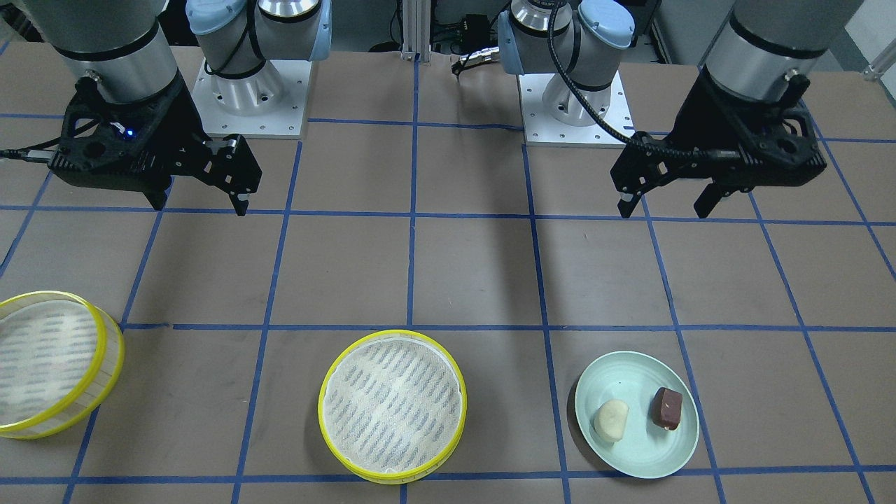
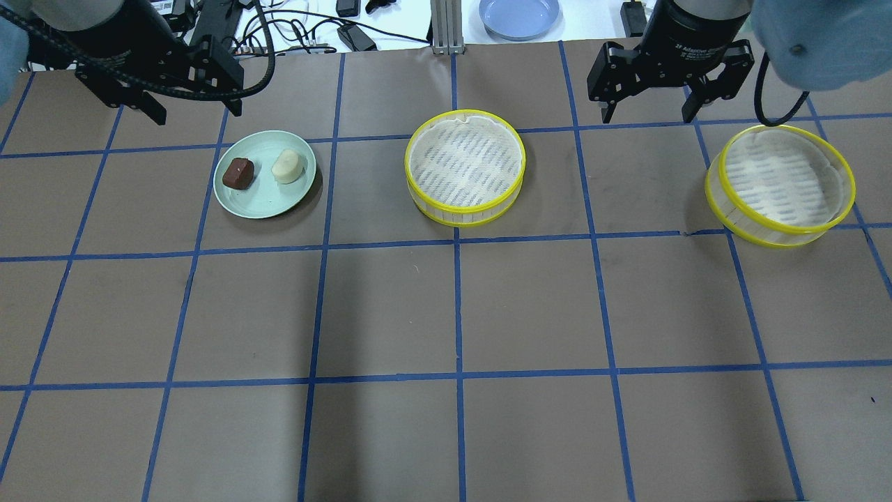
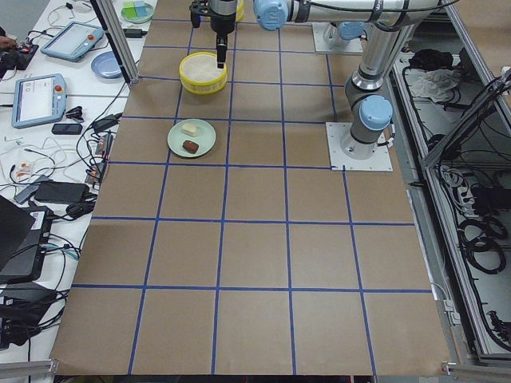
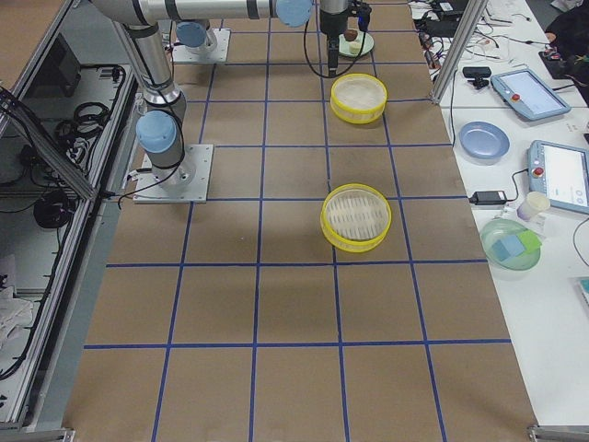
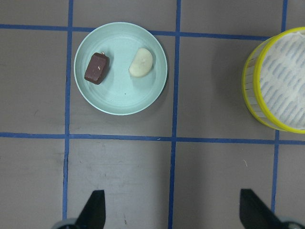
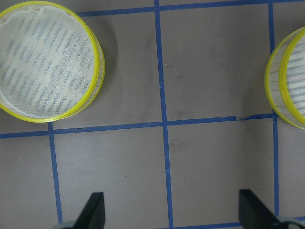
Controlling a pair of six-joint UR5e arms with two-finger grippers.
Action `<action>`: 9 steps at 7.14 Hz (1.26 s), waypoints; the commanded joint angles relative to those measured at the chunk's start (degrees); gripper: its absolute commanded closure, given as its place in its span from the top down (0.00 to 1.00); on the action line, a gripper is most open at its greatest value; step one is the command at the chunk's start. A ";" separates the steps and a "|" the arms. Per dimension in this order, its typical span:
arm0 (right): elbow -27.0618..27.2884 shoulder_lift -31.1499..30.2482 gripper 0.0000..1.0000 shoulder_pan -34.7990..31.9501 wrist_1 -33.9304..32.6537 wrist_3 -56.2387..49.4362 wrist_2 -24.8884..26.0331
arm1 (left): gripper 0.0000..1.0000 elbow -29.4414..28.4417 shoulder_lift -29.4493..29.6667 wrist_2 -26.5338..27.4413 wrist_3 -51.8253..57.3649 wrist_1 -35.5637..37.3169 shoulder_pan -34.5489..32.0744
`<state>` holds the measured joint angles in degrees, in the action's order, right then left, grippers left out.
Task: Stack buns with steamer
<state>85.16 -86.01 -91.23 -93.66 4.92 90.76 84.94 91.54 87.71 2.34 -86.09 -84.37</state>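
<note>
The left end effector (image 1: 667, 204) hangs over the counter (image 1: 476, 266) with its two fingers wide apart and nothing in them. The right end effector (image 1: 199, 201) hangs on the other side, also spread open and empty. In this front view a pale green plate (image 1: 633, 455) sits on the counter on the left arm's side. On it lie the cream-white bun (image 1: 611, 421) and the dark brown bun (image 1: 667, 408), side by side but not touching. The middle steamer basket (image 1: 392, 402) has a yellow rim and a white cloth inside. The second steamer basket (image 1: 49, 364) sits far off on the right arm's side and stands flat.

From overhead, the left end effector is near the plate, toward the far edge of the counter. The right end effector is up between the two baskets. Blue tape lines (image 2: 458, 244) cut the counter into squares. A blue plate (image 2: 519, 15) sits on the white table past the counter.

The left wrist camera looks down on the plate. The brown bun has a tiny pale spot. Part of the middle steamer basket shows at the side. Two dark fingertips sit far apart at the bottom.

The right wrist camera shows both baskets, with bare counter between them. Its fingertips are far apart too.

In the two side views everything looks small, and the buns are on the plate.
</note>
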 commanded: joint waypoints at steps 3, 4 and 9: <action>0.01 0.14 1.00 0.00 0.06 0.00 0.04 | 1.00 0.40 -0.32 -0.26 0.03 -0.49 1.04; 0.01 0.31 1.00 0.00 -0.11 -0.17 0.56 | 1.00 0.83 1.16 -0.43 0.81 1.25 1.13; -0.17 1.28 1.00 5.60 -0.91 -9.39 -0.05 | 1.00 5.85 15.30 -0.96 9.87 27.94 2.19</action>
<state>85.01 -85.01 -88.25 -94.53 -2.10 91.09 90.06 102.78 87.06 10.75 -64.79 -82.28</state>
